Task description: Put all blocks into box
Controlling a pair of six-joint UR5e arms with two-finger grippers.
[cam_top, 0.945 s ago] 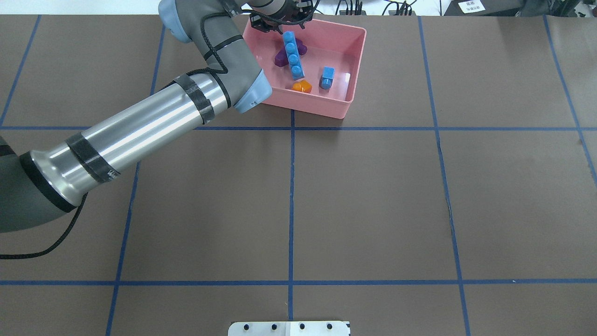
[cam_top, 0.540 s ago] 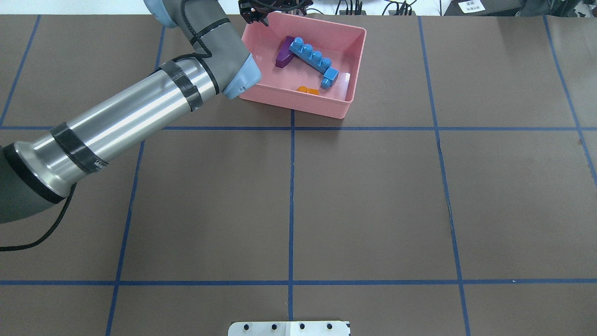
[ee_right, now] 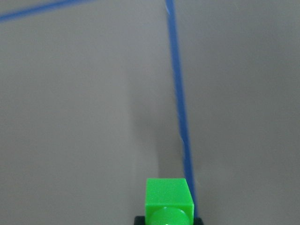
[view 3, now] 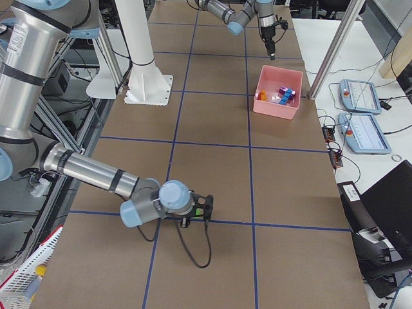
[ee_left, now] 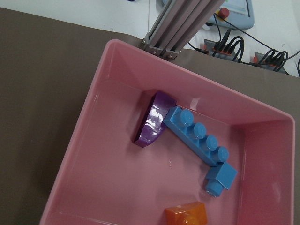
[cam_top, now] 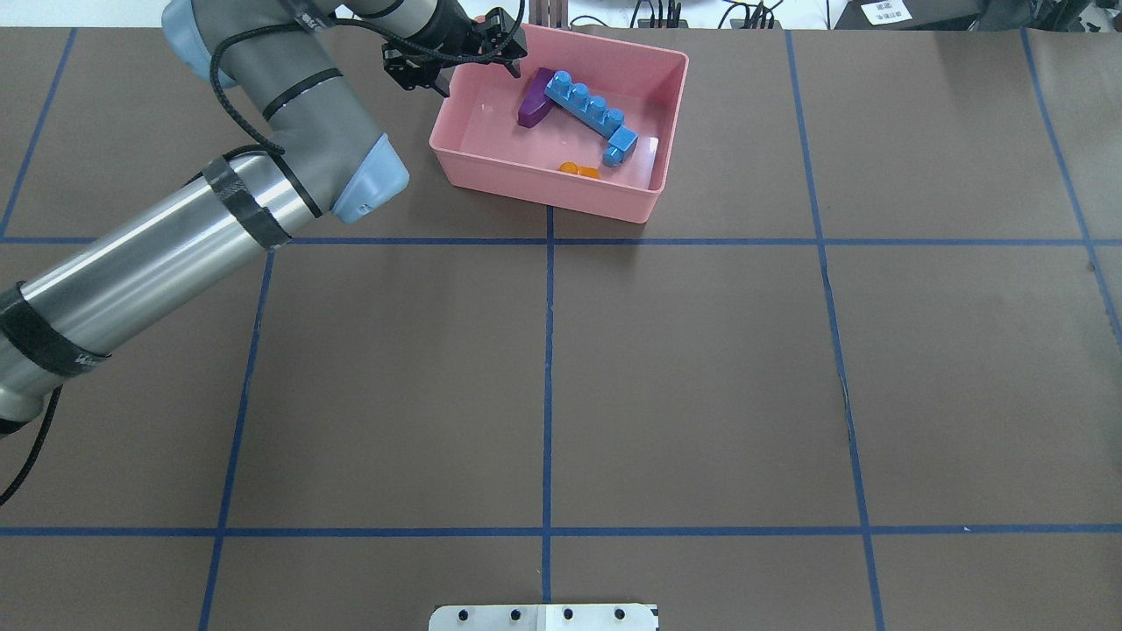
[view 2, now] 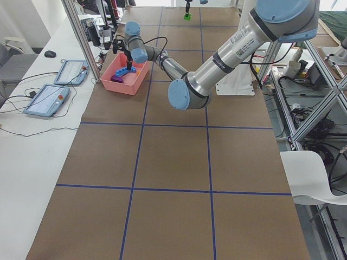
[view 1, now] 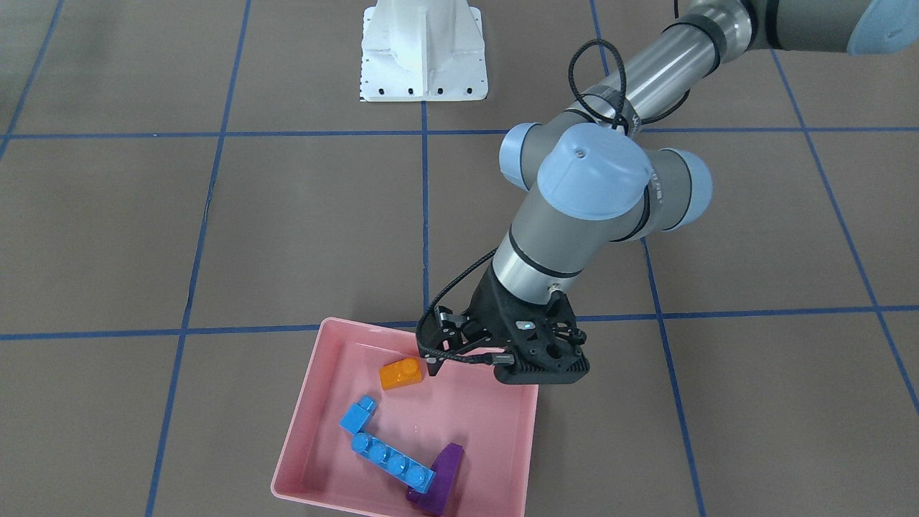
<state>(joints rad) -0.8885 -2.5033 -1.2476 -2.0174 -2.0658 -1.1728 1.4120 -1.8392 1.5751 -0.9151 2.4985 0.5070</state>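
The pink box [cam_top: 561,197] stands at the table's far middle and also shows in the front view [view 1: 287,459] and the left wrist view [ee_left: 93,117]. In it lie the long blue brick [cam_top: 585,107], the small blue brick [cam_top: 618,147] touching its end, the purple sloped brick [cam_top: 533,103] and the orange brick [cam_top: 578,169]. My left gripper [cam_top: 460,66] is open and empty above the box's far left corner. My right gripper [ee_right: 168,219] is shut on the green brick [ee_right: 168,201], held above bare table far from the box [view 3: 205,211].
The white robot base [view 1: 423,50] stands at the table's middle on my side. An aluminium post [ee_left: 173,28] and cables stand just behind the box. A white side table with tablets [view 3: 360,96] runs along the far edge.
The long blue brick has gone from my left gripper to lying diagonally against the small blue one. My left gripper has drawn away to the left, off the box's middle.
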